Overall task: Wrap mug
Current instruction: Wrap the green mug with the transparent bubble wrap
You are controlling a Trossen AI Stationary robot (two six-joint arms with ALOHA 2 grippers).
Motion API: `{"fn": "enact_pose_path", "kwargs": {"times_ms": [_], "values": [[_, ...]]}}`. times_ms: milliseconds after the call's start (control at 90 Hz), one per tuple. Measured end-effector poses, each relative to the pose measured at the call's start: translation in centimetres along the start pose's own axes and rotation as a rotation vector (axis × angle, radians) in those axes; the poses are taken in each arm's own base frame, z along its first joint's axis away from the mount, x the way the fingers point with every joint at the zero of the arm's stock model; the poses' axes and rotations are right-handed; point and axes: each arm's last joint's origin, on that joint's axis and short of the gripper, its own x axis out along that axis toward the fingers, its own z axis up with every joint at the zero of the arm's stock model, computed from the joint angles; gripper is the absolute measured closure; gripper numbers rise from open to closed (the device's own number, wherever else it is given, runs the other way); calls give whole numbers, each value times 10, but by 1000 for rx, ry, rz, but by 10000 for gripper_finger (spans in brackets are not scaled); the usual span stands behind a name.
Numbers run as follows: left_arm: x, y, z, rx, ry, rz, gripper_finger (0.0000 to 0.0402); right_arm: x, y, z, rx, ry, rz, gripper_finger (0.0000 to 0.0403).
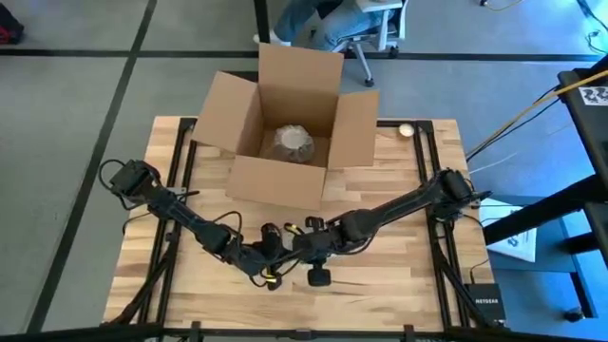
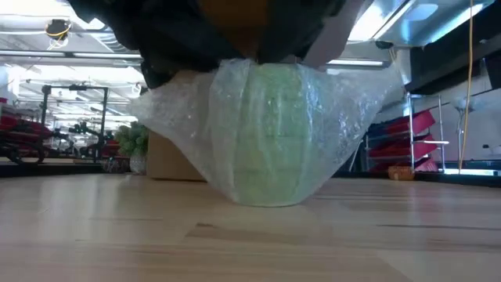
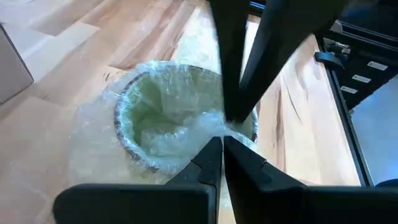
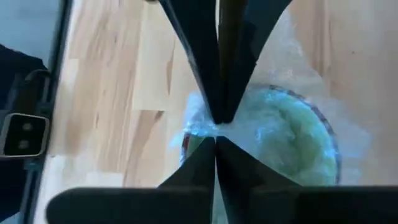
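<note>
The green mug [image 2: 274, 141] stands upright on its base on the wooden table [image 2: 94, 235], near the front middle, swathed in a clear bubble-wrap sheet [image 2: 180, 117]. The left wrist view looks down into the mug's mouth [image 3: 168, 118], which is lined with wrap. My left gripper [image 3: 221, 142] and my right gripper [image 4: 215, 140] meet tip to tip right above the mug, both shut on the wrap. In the high view the left gripper [image 1: 275, 255] and right gripper [image 1: 300, 249] hide the mug. My left gripper pinches gathered bubble wrap [image 3: 214, 127] between its two fingers at the mug's rim, coming from above. The wrap rises from the mug's sides to the fingers like a tent; the mug stays on the table. My right gripper pinches the bubble wrap [image 4: 198, 127] between its two fingers at the same spot by the rim, from above and opposite the left fingers. How many layers it has, I cannot tell. The wrap spreads down around the standing mug.
An open brown cardboard box [image 1: 285, 133] stands at the table's far middle with a wrapped bundle [image 1: 293, 142] inside. A small round object [image 1: 407, 130] lies at the far right. Bare wood lies to the left and right of the mug.
</note>
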Motion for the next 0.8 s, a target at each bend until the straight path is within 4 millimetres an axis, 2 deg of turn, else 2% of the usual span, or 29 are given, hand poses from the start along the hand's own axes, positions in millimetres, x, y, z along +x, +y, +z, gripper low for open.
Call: {"fn": "enact_pose_path", "kwargs": {"times_ms": [89, 311, 478, 544, 644, 700, 800], "values": [[0, 0, 0, 0, 0, 0, 402, -14, 6, -4, 5, 15, 6, 402], [0, 0, 0, 0, 0, 1, 402, -37, 27, -35, -10, 181, -54, 402], [0, 0, 0, 0, -1, 1, 402, -24, 29, -78, 25, 283, -115, 402], [0, 0, 0, 0, -2, 2, 402, -19, 25, -95, 51, 263, -166, 402], [0, 0, 0, 0, -2, 2, 402, -1, 17, -118, 72, 197, -275, 402], [0, 0, 0, 0, -2, 2, 402, 8, 13, -124, 91, 142, -315, 402], [0, 0, 0, 0, -2, 2, 402, 15, 14, -120, 106, 18, -289, 402]]}}
